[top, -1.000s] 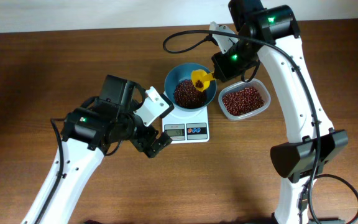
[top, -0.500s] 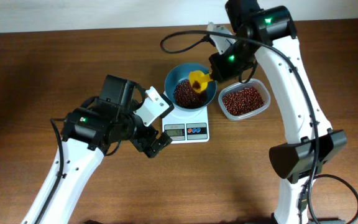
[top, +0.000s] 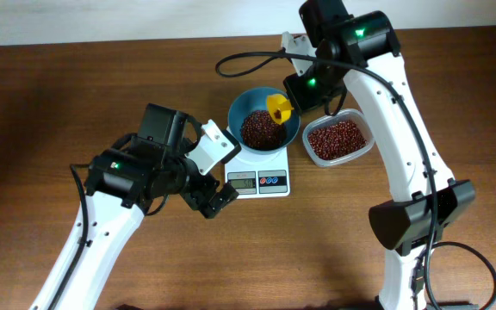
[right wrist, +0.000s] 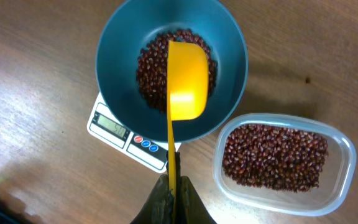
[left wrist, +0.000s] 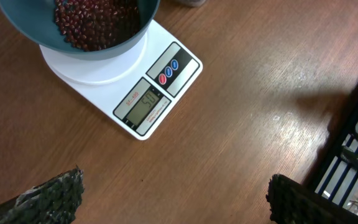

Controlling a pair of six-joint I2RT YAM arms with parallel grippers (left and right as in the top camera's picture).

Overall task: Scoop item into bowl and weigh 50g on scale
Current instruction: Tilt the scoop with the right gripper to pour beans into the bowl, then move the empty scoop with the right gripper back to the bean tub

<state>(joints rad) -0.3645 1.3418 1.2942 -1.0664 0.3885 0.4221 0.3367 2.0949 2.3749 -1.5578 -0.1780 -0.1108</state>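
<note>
Right gripper point(right wrist: 174, 186): fingers pinching shut on the yellow scoop point(right wrist: 185, 81) handle. The scoop is hanging beyond the fingertips, hiding some beans point(right wrist: 151, 68) in the bowl point(right wrist: 120, 37) sitting on the scale point(right wrist: 114, 127). Left gripper point(left wrist: 176, 190): gaping wide, gripping nothing, fingertips cut off at the frame edge.

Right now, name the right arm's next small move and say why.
Probably lift the yellow scoop clear of the bowl and over toward the clear container. The right pincer holds it tipped over above the beans, with some beans still in it, and the scale display looks near target, though hard to read.
</note>
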